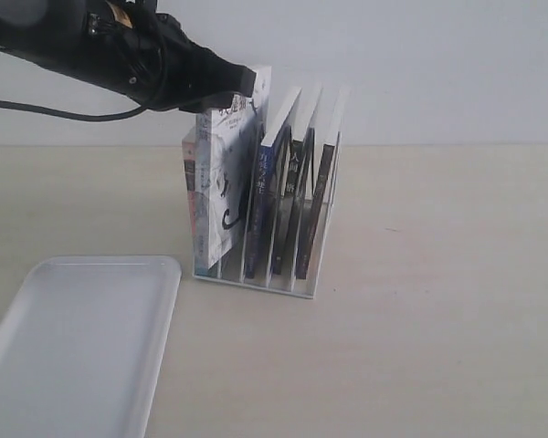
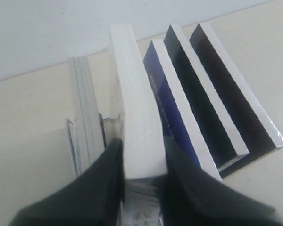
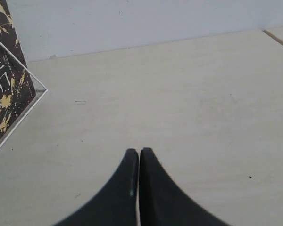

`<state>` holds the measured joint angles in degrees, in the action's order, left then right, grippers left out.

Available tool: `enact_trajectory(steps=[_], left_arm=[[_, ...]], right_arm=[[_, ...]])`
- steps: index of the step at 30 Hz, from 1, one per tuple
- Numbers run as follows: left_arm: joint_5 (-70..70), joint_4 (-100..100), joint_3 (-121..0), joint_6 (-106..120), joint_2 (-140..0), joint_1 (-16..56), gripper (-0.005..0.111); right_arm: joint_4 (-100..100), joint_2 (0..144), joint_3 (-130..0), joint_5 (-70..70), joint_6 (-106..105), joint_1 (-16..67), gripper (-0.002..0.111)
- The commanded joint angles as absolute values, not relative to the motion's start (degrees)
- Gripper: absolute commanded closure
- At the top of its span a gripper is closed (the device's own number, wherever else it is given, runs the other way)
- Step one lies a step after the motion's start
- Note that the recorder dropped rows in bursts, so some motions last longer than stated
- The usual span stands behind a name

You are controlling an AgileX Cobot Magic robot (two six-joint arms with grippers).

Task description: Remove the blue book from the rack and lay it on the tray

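Note:
The blue book (image 1: 264,182) stands upright in the white wire rack (image 1: 303,285), its dark blue spine with white characters facing out. In the left wrist view the blue book (image 2: 166,106) sits just beside my gripper. My left gripper (image 1: 247,84) (image 2: 142,146) is shut on the top edge of the neighbouring white-grey illustrated book (image 1: 226,173) (image 2: 136,108), which leans tilted in its slot. The white tray (image 1: 73,351) lies flat at the front left. My right gripper (image 3: 139,151) is shut on nothing above bare table, and it does not show in the exterior view.
Two black-spined books (image 1: 309,205) (image 2: 217,99) stand in the rack's right slots, and a thin colourful book (image 1: 191,187) at its left end. A corner of the rack (image 3: 35,92) with a dark gold-patterned cover (image 3: 4,84) shows in the right wrist view.

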<state>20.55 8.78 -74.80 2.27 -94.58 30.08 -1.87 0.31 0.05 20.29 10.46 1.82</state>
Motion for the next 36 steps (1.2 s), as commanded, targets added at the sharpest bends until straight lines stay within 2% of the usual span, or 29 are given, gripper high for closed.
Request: enact_trajectory(steps=[1, 11, 36], left_arm=[[17.03, 9.16, -75.36, 2.63, -94.91, 30.48, 0.102], [18.03, 9.16, -75.25, 2.36, -97.49, 30.48, 0.102], [-4.77, 9.66, -64.88, 2.23, -97.49, 30.48, 0.102]], right_arm=[[-2.0, 0.0, 0.0, 19.96, 10.15, 1.71, 0.108], [-2.0, 0.0, 0.0, 19.5, 10.15, 1.71, 0.108], [-2.0, 0.0, 0.0, 19.5, 10.15, 1.71, 0.108]])
